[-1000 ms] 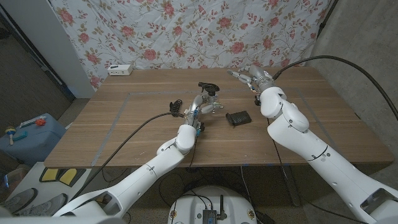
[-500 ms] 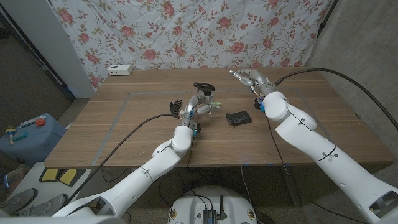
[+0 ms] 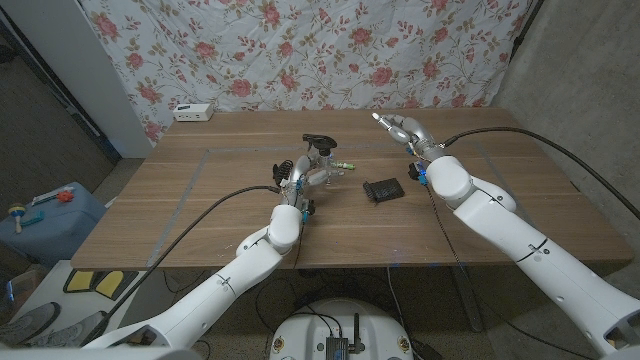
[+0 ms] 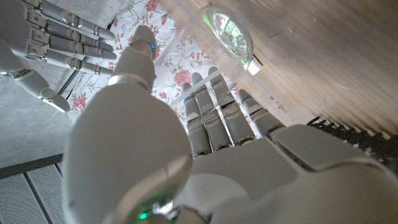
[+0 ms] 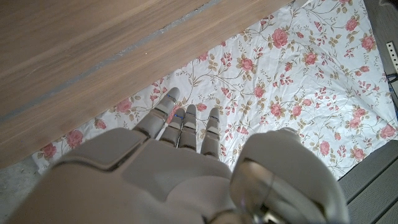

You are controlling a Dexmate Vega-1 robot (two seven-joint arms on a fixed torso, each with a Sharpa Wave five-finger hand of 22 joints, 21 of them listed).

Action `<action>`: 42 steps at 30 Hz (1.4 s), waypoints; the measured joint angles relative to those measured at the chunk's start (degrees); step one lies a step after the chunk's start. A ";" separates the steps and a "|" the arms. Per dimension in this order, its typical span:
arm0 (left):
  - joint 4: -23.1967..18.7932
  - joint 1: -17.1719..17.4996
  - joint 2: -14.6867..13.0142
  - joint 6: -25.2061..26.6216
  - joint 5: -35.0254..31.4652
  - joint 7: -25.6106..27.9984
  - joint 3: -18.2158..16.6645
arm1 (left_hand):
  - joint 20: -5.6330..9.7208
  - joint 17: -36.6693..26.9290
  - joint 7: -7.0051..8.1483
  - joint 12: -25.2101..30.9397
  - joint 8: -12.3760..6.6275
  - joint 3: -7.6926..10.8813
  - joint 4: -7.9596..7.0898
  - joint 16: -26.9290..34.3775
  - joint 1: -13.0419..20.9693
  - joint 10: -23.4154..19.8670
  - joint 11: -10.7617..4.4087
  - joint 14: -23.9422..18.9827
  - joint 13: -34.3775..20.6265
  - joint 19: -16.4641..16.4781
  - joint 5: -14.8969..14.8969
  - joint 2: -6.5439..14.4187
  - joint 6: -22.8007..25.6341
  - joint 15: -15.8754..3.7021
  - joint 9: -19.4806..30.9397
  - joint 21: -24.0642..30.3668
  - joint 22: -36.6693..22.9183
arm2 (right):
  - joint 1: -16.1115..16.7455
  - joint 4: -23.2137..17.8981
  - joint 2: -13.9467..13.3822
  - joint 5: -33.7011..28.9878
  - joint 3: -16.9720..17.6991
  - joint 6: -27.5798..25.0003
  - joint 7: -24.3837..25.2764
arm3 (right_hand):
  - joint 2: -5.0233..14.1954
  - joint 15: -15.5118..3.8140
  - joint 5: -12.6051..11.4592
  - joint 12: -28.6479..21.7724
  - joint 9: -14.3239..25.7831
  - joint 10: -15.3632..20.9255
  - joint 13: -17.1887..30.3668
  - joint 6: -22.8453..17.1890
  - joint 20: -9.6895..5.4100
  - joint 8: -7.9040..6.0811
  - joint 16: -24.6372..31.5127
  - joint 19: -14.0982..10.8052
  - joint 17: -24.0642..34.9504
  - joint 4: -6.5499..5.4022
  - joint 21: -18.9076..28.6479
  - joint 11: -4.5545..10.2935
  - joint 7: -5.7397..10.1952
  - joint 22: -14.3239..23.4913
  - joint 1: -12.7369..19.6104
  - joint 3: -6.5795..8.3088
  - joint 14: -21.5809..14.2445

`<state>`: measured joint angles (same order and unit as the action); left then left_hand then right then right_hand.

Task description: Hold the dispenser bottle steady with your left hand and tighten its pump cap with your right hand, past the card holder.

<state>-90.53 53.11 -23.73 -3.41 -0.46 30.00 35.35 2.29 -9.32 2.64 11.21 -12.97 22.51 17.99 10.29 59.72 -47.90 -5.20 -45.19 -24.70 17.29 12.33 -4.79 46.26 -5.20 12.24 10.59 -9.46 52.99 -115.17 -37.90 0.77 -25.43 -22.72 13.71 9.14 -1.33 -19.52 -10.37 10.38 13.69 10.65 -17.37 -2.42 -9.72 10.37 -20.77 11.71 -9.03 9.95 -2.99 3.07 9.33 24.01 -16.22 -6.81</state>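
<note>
The clear dispenser bottle [image 3: 320, 168] with its black pump cap [image 3: 318, 141] stands left of the table's middle, and my left hand [image 3: 299, 178] grips its body from the near side. In the left wrist view the bottle's clear round base [image 4: 229, 30] shows past my left hand's curled fingers [image 4: 214, 118]. The black card holder [image 3: 381, 189] lies flat to the right of the bottle. My right hand [image 3: 400, 130] hovers beyond the card holder with fingers stretched out and apart, holding nothing. The right wrist view shows those fingers [image 5: 186, 127] pointing at the floral curtain.
A white box [image 3: 193, 112] sits at the table's far left edge. The floral curtain [image 3: 300, 50] hangs behind the table. Cables trail from both wrists over the wood. My right hand [image 4: 53, 37] also shows in the left wrist view, fingers straight.
My left hand has carried the bottle a little to the left, away from the card holder. My right hand has turned slightly in place and stays empty.
</note>
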 measured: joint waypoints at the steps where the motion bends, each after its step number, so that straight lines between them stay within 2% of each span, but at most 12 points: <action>1: -0.21 0.13 -0.18 0.15 0.06 0.00 -0.13 | 0.09 0.00 0.00 0.00 0.25 0.00 0.00 -0.14 0.00 0.19 0.19 0.28 0.11 -0.16 0.00 0.00 0.00 0.12 0.00 0.00 0.00 | 0.12 0.40 -0.05 0.57 0.04 0.85 0.33 | -0.14 0.00 0.00 0.00 0.00 -0.24 0.00 0.46 0.02 0.00 0.00 0.02 0.00 -0.01 0.00 0.11 -0.01 0.00 -0.14 0.04 0.00; 4: -0.68 0.43 -0.63 0.52 0.19 0.00 -0.45 | -0.03 0.00 0.00 -0.22 0.49 0.00 0.00 -0.14 0.00 0.42 -0.05 0.66 0.45 -0.45 0.00 0.00 0.00 0.30 -0.27 0.00 0.00 | 0.34 1.32 -0.09 1.89 0.09 2.78 1.06 | 0.05 0.00 0.00 0.00 0.00 -0.42 -0.08 0.85 -0.03 0.00 0.00 0.43 0.00 -0.17 0.00 0.12 -0.23 0.00 -0.41 0.20 0.60; 11: -2.03 1.32 -1.67 1.51 0.57 -0.07 -1.24 | -0.27 0.26 0.00 -0.21 0.92 0.00 0.00 -0.58 0.00 0.90 -0.53 1.76 1.25 -1.30 0.00 0.00 0.00 0.47 -0.27 -0.23 0.00 | 0.87 3.54 0.05 4.70 0.19 7.27 2.53 | 0.39 -0.52 0.00 0.00 0.00 -0.90 -0.27 1.97 0.06 0.00 0.00 0.88 -0.26 -0.16 0.00 1.48 -0.28 0.01 -1.57 0.20 1.12; 18: -3.02 2.20 -2.49 2.33 0.81 0.00 -1.85 | -0.64 0.26 0.00 -0.21 0.93 0.00 0.00 -0.58 0.00 1.42 -0.62 2.61 2.01 -1.67 0.00 0.00 0.00 0.60 -0.53 -0.22 0.00 | 1.19 5.66 0.45 6.67 0.20 11.14 3.59 | 0.61 -0.72 0.00 0.00 0.00 -1.51 -0.27 2.76 0.06 0.00 0.00 0.88 -0.26 -0.30 0.00 2.09 -0.73 0.01 -2.25 0.34 1.32; 30: -3.75 3.50 -3.12 2.86 0.96 0.92 -2.52 | -0.33 0.25 0.00 -0.42 1.77 0.01 -0.01 -0.58 -0.58 1.81 -0.84 3.86 3.36 -1.97 0.00 -0.58 0.00 1.03 -0.74 -0.22 0.00 | 1.25 8.14 1.13 7.91 -0.41 15.14 5.23 | 0.79 -0.71 -0.44 0.00 0.00 -1.50 -0.27 2.76 0.01 -0.26 0.00 1.45 -0.25 -0.30 0.00 2.08 -0.73 0.01 -2.41 0.34 1.32; 32: -3.75 3.66 -3.19 2.86 0.98 1.03 -2.60 | -0.16 0.25 0.00 -0.66 1.77 0.93 -0.92 -0.58 -0.62 2.36 -0.95 4.13 3.69 -2.14 0.00 -0.62 0.00 1.14 -0.80 -0.22 0.00 | 1.25 8.52 1.24 7.96 -0.51 15.84 5.43 | 0.92 -0.71 -0.44 0.00 0.00 -1.50 -0.26 2.76 0.10 -0.26 0.01 1.54 -0.25 -0.30 0.00 2.08 -0.73 0.01 -2.54 0.34 1.32; 40: -2.77 4.13 -3.33 1.60 1.23 1.30 -2.87 | 0.17 0.25 0.00 -1.05 2.65 0.62 -1.26 -0.58 -0.99 4.57 -0.96 6.07 5.52 -3.10 -0.38 -0.99 0.00 1.56 -1.07 -0.22 0.00 | 1.15 11.12 2.11 8.47 -0.96 19.65 5.70 | 1.06 -1.01 -0.44 0.00 0.01 -1.73 -0.26 3.07 0.10 -0.26 0.24 1.53 -0.53 -0.53 0.00 2.30 -1.04 0.01 -3.15 0.57 1.64; 42: -2.26 4.18 -3.33 0.75 1.31 1.33 -2.91 | -0.15 0.25 0.00 -1.05 2.66 0.38 -1.50 -0.58 -0.99 5.15 -1.03 7.00 6.10 -3.43 -0.68 -0.99 0.00 1.58 -1.07 -0.22 0.00 | 1.08 12.15 2.52 8.55 -1.10 20.35 5.74 | 1.14 -0.79 -0.44 0.00 -0.18 -1.92 -0.26 3.07 0.10 -0.26 0.24 1.54 -0.53 -0.53 0.00 2.49 -1.04 0.01 -3.23 0.57 1.89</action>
<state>-92.79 57.29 -27.06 -2.66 0.85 31.33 32.44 2.14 -9.08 2.64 10.15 -10.30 22.89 16.49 9.71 58.73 -42.75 -6.22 -38.19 -18.59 13.86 11.65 -5.78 46.26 -3.63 11.18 10.36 -9.46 54.07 -103.01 -35.38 9.32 -26.53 -2.38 19.44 10.28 -2.12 -19.96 -10.38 10.20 11.76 10.39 -14.31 -2.32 -9.98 10.61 -19.24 11.18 -9.56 9.96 -0.49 2.04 9.34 20.79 -15.64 -4.92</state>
